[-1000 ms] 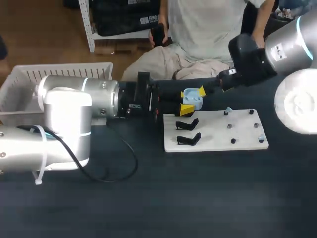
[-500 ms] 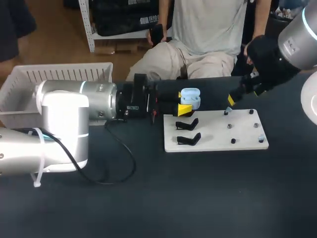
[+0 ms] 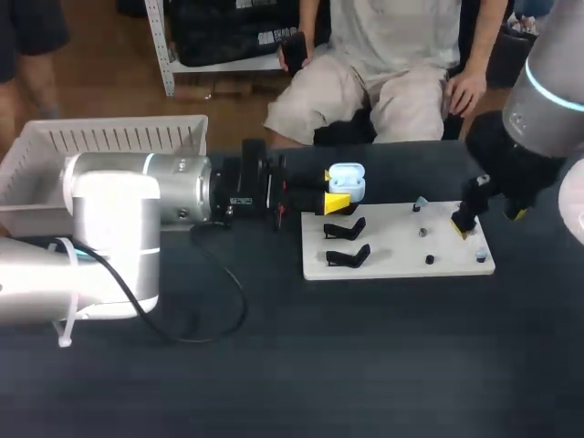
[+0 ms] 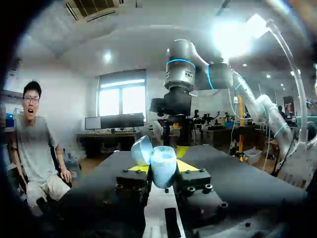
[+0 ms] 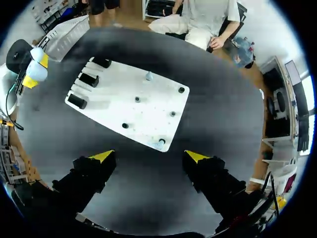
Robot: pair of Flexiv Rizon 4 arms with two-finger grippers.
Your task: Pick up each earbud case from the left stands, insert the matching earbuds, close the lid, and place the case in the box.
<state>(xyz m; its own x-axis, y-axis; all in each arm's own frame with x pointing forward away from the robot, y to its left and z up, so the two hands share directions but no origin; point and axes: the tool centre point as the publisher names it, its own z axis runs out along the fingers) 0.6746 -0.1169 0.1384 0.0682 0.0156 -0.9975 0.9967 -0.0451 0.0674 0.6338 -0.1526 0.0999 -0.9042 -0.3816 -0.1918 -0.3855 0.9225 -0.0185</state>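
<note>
Left arm level, stretched right; left gripper (image 3: 338, 189) pinches open pale-blue earbud case (image 3: 348, 180) by flat white board's (image 3: 392, 242) far-left corner. Over board's right end, right gripper (image 5: 148, 156) points down, fingers spread wide, holding nothing.

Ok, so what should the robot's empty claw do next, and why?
Probably lower the right gripper onto the small blue earbud at the edge of the white board, just ahead of its fingers, and pinch it. That gripper is open and empty above the board, while the left gripper holds the case with its lid open, ready to be filled.
</note>
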